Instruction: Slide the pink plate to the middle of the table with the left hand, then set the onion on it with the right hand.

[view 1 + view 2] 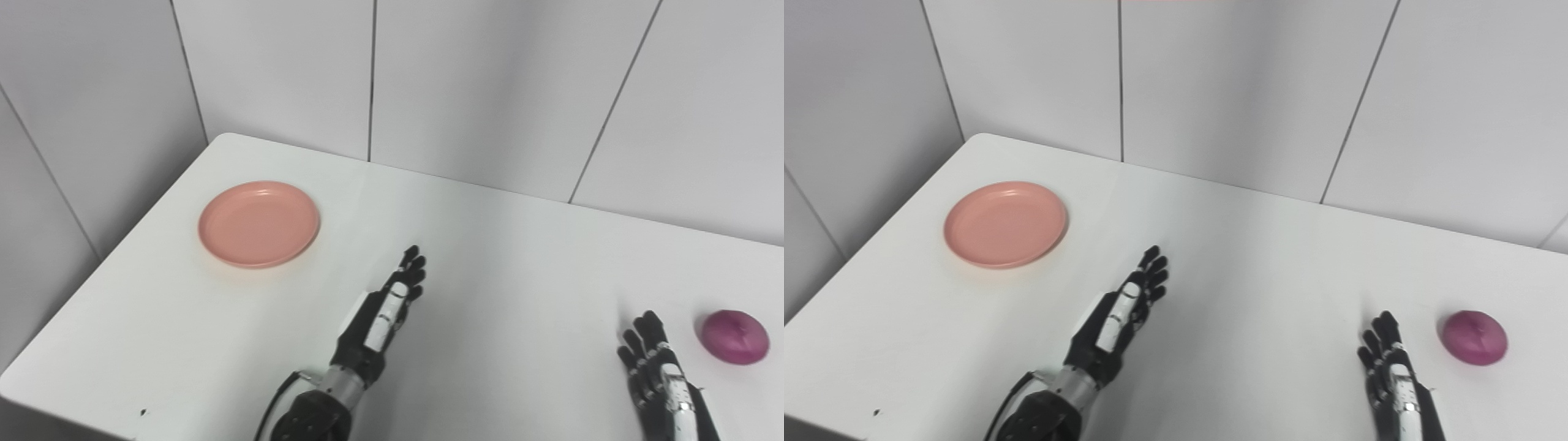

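Pink plate [258, 224] far-left, onion [734, 337] far-right, table [490, 257] btwn bare.

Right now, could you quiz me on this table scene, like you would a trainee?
1. True or false: the onion already lies on the pink plate.
2. Which hand is nearer the onion: A) left hand, B) right hand?
3. Fill in: both hands hold ____.

Key: 1 false, the plate is bare at the table's far left and the onion sits apart at the right. 2 B. 3 nothing; both are open.
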Motion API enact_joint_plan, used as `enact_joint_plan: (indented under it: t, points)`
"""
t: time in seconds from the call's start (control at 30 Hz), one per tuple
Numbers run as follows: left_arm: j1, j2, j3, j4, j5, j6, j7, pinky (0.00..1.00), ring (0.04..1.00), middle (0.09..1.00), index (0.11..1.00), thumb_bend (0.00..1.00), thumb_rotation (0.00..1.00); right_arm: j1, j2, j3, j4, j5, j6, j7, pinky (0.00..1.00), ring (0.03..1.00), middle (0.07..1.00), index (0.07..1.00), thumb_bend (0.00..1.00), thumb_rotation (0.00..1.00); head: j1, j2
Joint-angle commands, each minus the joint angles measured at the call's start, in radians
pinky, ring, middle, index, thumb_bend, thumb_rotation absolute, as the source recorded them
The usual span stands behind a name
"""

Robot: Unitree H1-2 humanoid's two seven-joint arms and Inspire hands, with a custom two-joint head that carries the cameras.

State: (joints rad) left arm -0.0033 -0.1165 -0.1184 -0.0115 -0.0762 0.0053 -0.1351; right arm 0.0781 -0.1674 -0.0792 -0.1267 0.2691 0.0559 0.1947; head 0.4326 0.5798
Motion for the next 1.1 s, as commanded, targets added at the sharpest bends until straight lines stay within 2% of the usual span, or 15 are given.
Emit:
enact_joint_plan:
  t: [0.0,0.1,0.17,0.23,0.33,0.6,1.07]
  points:
    - [0.074,-0.01,-0.01,0.131,0.006,-0.003,0.012,1.0,1.0,1.0,1.0,0.39,1.0,0.026,-0.006,-0.019,0.041,0.016,0.029,-0.007,1.0,1.0,1.0,1.0,0.07,1.0,0.02,-0.006]
    - [0.067,-0.023,-0.013,0.145,0.014,-0.008,0.021,1.0,1.0,1.0,1.0,0.38,1.0,0.024,-0.011,-0.024,0.044,0.022,0.032,-0.003,1.0,1.0,1.0,1.0,0.07,1.0,0.054,-0.019]
    - [0.062,-0.027,-0.015,0.153,0.018,-0.011,0.023,1.0,1.0,1.0,1.0,0.38,1.0,0.023,-0.021,-0.022,0.054,0.02,0.024,0.007,1.0,1.0,1.0,1.0,0.1,1.0,0.061,-0.022]
    - [0.058,-0.029,-0.016,0.161,0.019,-0.017,0.023,1.0,1.0,1.0,1.0,0.38,1.0,0.019,-0.028,-0.02,0.072,0.021,0.011,0.018,1.0,1.0,1.0,1.0,0.18,1.0,0.061,-0.022]
    - [0.053,-0.032,-0.015,0.171,0.013,-0.025,0.022,1.0,1.0,1.0,1.0,0.39,1.0,0.016,-0.03,-0.021,0.08,0.016,0.007,0.018,1.0,1.0,1.0,1.0,0.22,1.0,0.059,-0.026]
    - [0.044,-0.027,-0.013,0.203,0.014,-0.056,0.02,1.0,1.0,1.0,1.0,0.4,1.0,0.014,-0.021,-0.025,0.069,0.021,0.025,0.009,1.0,1.0,1.0,1.0,0.2,1.0,0.06,-0.034]
    - [0.046,-0.019,-0.02,0.201,0.029,-0.094,0.021,1.0,1.0,1.0,1.0,0.43,1.0,0.015,-0.028,-0.024,0.079,0.025,0.019,0.017,1.0,1.0,1.0,1.0,0.26,1.0,0.055,-0.032]
